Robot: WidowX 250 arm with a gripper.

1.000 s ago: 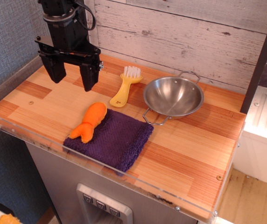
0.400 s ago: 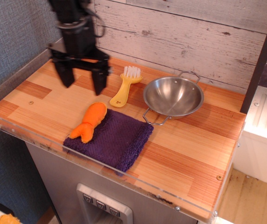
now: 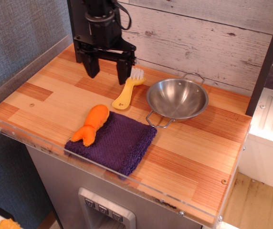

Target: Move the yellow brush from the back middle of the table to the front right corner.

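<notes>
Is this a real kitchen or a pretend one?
Probably a pretend kitchen, like a play set. There's a small wooden table like a countertop, a little metal pan with two handles, and a purple cloth. A robot gripper hangs over a yellow brush.

Landmark = bowl, back-centre of table. Brush just left of bowl, head twd the wall. Gripper above table, left of brush head, jaws apart. Cloth front-left of bowl, nr front edge; plush toy lies on cloth's left edge, partly on table.
</notes>
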